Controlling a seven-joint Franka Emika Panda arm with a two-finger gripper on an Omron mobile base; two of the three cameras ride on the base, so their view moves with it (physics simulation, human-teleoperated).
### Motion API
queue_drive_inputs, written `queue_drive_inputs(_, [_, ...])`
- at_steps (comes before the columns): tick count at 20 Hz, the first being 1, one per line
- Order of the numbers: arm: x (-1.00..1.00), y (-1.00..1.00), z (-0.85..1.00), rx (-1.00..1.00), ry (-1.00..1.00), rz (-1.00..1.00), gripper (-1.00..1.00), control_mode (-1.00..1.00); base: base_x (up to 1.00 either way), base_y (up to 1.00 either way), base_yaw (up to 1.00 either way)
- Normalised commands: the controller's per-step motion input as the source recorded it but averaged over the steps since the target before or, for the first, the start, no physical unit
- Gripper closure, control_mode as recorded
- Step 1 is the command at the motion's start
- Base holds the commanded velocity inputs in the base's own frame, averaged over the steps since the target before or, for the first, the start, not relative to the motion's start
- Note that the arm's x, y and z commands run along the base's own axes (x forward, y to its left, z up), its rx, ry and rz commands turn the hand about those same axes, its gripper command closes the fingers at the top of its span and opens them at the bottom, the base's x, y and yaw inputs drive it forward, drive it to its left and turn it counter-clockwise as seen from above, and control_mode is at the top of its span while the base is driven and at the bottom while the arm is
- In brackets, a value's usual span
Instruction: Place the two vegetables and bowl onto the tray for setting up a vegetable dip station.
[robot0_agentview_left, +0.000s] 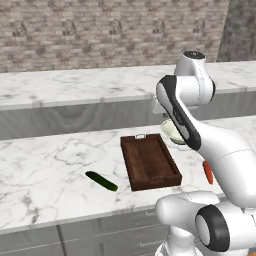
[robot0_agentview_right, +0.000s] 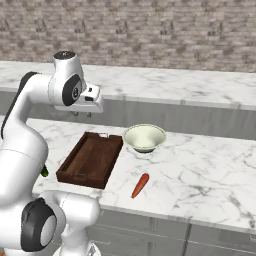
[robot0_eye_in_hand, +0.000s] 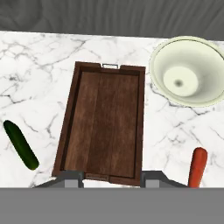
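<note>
Nothing on the tray (robot0_eye_in_hand: 105, 122) yet: bare brown boards, lying with its long axis running away from the robot across the marble desk (robot0_agentview_left: 45, 165).

Hovering high above the tray's near end, the gripper (robot0_eye_in_hand: 111, 180) looks straight down, with the near short edge of the tray between the two fingertips (robot0_eye_in_hand: 72, 178). Holding nothing; jaws set apart at a middling gap, neither wide nor pinched, so best read as open.

Cucumber (robot0_eye_in_hand: 20, 145) off to the left of the tray in the hand view, well clear of its long edge, lying on the desk on a slant: far end pointing up-left, near end toward the tray's near corner. Also seen in the left base view (robot0_agentview_left: 101, 181), left of the tray and close to the desk's front edge.

Carrot (robot0_eye_in_hand: 197, 167) on the opposite side, right of the tray, near the front edge of the desk, roughly parallel to the tray's long side, fat end nearer the bowl. Bowl (robot0_eye_in_hand: 189, 71) upright beyond the carrot, just beside the tray's far right corner, rim apart from the wood by a thin strip of marble.

Judged from here: either vegetable about equally far sideways from the jaws; for the cucumber, a move left, then a wrist turn so the jaws close across its slanted axis.
</note>
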Motion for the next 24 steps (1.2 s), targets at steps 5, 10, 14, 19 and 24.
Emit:
queue_drive_inputs(5, [0.00, 0.00, 0.00, 0.00, 0.00, 0.00, -1.00, -1.00, 0.00, 0.00, 0.00])
queue_drive_inputs(10, [0.00, -0.03, 0.00, 0.00, 0.04, 0.00, -1.00, -1.00, 0.00, 0.00, 0.00])
queue_drive_inputs(14, [0.04, -0.15, -0.03, 0.00, 0.06, 0.00, -1.00, -1.00, 0.00, 0.00, 0.00])
queue_drive_inputs(19, [0.05, -0.21, -0.05, 0.00, 0.02, 0.00, -1.00, -1.00, 0.00, 0.00, 0.00])
queue_drive_inputs(24, [0.02, -0.22, -0.04, 0.00, 0.00, 0.01, -1.00, -1.00, 0.00, 0.00, 0.00])
